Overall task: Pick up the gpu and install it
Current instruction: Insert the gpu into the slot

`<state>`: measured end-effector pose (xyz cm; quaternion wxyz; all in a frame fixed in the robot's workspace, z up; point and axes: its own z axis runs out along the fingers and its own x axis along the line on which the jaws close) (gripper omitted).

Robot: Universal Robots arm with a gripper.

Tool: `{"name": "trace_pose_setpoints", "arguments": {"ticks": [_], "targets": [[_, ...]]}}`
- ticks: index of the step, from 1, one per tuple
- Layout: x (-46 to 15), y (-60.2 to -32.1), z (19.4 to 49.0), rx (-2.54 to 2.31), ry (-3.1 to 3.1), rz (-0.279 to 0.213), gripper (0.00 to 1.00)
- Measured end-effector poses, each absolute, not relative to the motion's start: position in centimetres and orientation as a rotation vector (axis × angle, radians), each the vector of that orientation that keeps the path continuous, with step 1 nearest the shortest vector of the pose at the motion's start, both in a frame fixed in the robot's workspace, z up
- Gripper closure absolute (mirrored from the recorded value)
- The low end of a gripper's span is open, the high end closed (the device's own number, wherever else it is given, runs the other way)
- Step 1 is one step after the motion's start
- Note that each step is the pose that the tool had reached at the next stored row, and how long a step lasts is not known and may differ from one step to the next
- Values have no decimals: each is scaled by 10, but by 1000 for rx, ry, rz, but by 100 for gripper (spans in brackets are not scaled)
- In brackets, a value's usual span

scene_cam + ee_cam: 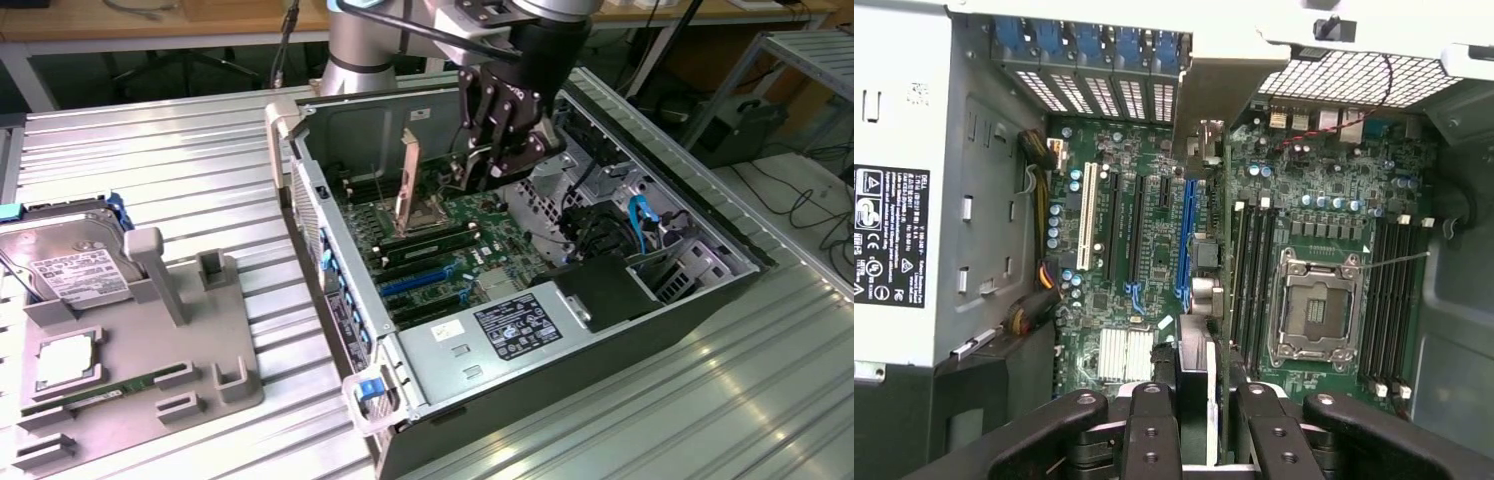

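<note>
The pick-up stage is complete: the black multi-fingered gripper (501, 150) is clamped on the gpu (411, 172), a thin flat expansion card with a dark board and a long narrow tan-silver metal bracket along one end, and carries it edge-down inside the open black tower computer case (694, 285). In the exterior view the card hangs upright above the green motherboard (447, 235), clear of the board rather than seated, so installation is judged not yet finished. In the wrist view the card (1204, 90) is seen edge-on, running from between the black fingers (1151, 430) toward the perforated rear slot covers (1114, 95), its bracket end close to them; its lower edge lies roughly above the blue expansion slot (1184, 235), though exact alignment cannot be confirmed. On the grey parts fixture (200, 345) outside the case, at the exterior view's left, rest a silver hard drive with white label (74, 265) and a slim green memory stick (114, 390).
</note>
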<state>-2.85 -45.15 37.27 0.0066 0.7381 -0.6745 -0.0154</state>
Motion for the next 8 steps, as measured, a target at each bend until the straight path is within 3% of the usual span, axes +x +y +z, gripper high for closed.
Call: {"name": "trace_pose_setpoints", "arguments": {"ticks": [8], "targets": [[-28,-451,370,2309,-2110,-48,73]]}}
